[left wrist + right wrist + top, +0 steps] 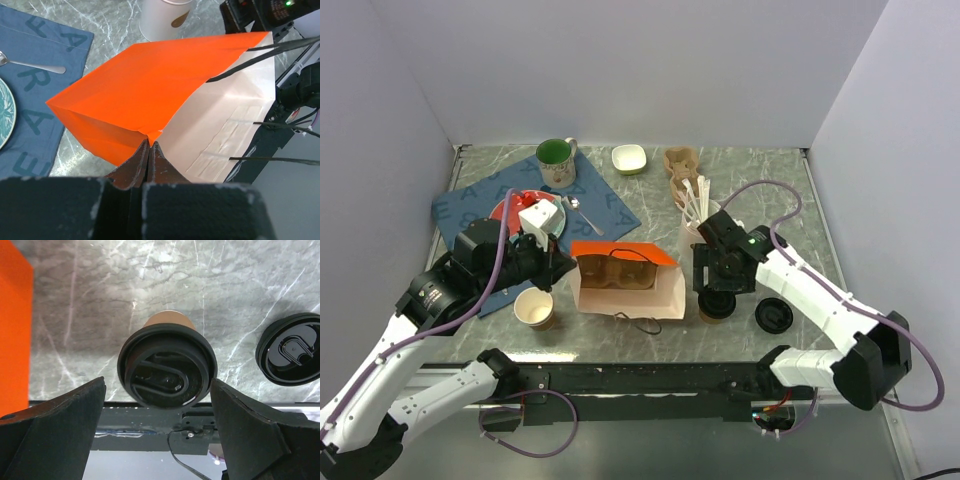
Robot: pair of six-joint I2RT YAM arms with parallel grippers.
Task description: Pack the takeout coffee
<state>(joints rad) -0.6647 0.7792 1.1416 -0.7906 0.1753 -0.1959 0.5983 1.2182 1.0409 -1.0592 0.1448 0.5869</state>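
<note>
1. grey marble counter: everything stands on it, with the two arms bolted at its near edge.
2. bag: one, paper, orange outside and pale inside, with its mouth open upwards and towards the front edge. brown shapes sit inside it, but i cannot tell what they are.
3. left end effector: fingers pressed together on the bag's left edge, holding it.
4. right end effector: fingers spread wide, one on each side of the coffee, touching neither side.
5. coffee: one, upright, just right of the bag, near the front edge. it looks light if empty and top-heavy if full. the paper wall should dent under a hard squeeze, and the smooth black lid could pop off. the better hold is likely on the wall just under the lid rim, gently, keeping it upright.
6. open cup: one, lidless, left of the bag, well apart from the coffee.
7. loose lid: one, black, lying flat just right of the coffee.
</note>
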